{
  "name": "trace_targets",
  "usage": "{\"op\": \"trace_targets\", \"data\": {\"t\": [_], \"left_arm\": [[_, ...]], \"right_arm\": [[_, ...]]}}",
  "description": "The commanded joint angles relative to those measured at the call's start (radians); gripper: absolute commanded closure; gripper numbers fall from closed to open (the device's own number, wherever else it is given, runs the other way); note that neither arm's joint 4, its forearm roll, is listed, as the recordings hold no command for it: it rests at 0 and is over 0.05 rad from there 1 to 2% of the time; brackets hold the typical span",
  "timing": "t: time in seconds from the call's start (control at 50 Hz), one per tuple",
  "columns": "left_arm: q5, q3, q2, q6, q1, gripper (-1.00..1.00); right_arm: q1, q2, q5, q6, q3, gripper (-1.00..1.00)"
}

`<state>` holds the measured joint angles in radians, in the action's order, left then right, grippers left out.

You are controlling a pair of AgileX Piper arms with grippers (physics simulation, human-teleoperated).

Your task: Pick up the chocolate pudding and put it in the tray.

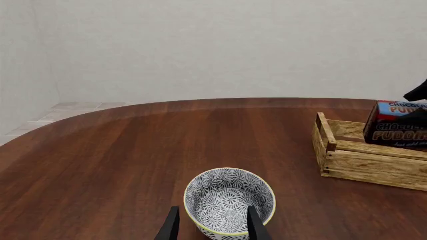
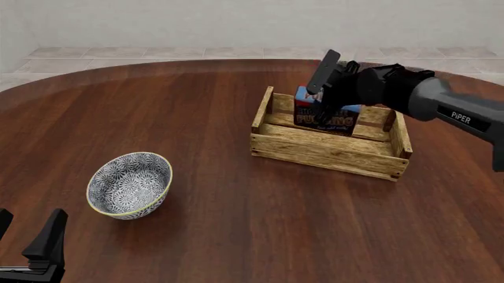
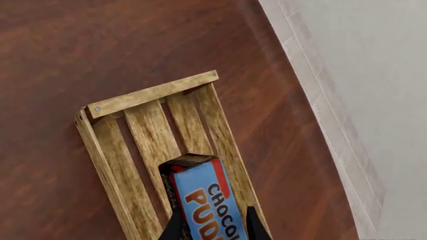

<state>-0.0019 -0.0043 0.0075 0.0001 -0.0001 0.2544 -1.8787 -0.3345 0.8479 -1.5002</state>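
in the left wrist view, the left gripper (image 1: pixel 212 225) shows two dark fingertips spread apart with nothing between them, hovering just over the near rim of a blue-white patterned bowl (image 1: pixel 229 201) on the brown table (image 1: pixel 120 160). toward two o'clock from the bowl sits the tray (image 1: pixel 363 160), with the chocolate pudding (image 1: pixel 397 125) standing on edge inside it and a dark part of the other arm touching its upper side. in the front view, the right gripper (image 2: pixel 321 109) reaches from three o'clock over the tray (image 2: pixel 327 150) and is closed on the chocolate pudding (image 2: pixel 324 116), which stands inside the tray's far half, leaning a little, its dark lettered face toward the camera; whether its base rests on the slats cannot be told. the bowl (image 2: pixel 131 184) lies well apart at about eight o'clock from the tray, and the left gripper (image 2: pixel 28 239) sits open at the picture's lower left corner. in the right wrist view, the right gripper (image 3: pixel 213 227) has its two fingertips pressed on either side of the chocolate pudding (image 3: pixel 203 197), blue top and orange lettering facing the camera, above the tray (image 3: pixel 150 125) slats.
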Motion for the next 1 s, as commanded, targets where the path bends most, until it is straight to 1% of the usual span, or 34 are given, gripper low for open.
{"op": "trace_targets", "data": {"t": [0.02,0.26,0.54,0.58,0.64,1.0], "left_arm": [[0.0,0.0,0.0,0.0,0.0,-1.0],[0.0,0.0,0.0,0.0,0.0,-1.0],[0.0,0.0,0.0,0.0,0.0,-1.0],[0.0,0.0,0.0,0.0,0.0,-1.0],[0.0,0.0,0.0,0.0,0.0,-1.0],[0.0,0.0,0.0,0.0,0.0,-1.0]], "right_arm": [[-0.005,-0.017,0.006,-0.026,-0.006,1.0],[-0.008,-0.036,0.009,-0.022,-0.013,1.0],[-0.002,-0.059,0.016,-0.031,-0.019,1.0],[-0.006,-0.065,0.022,-0.022,-0.016,1.0],[-0.002,-0.066,0.018,-0.031,-0.019,1.0],[0.005,-0.08,0.04,-0.039,-0.004,1.0]]}}
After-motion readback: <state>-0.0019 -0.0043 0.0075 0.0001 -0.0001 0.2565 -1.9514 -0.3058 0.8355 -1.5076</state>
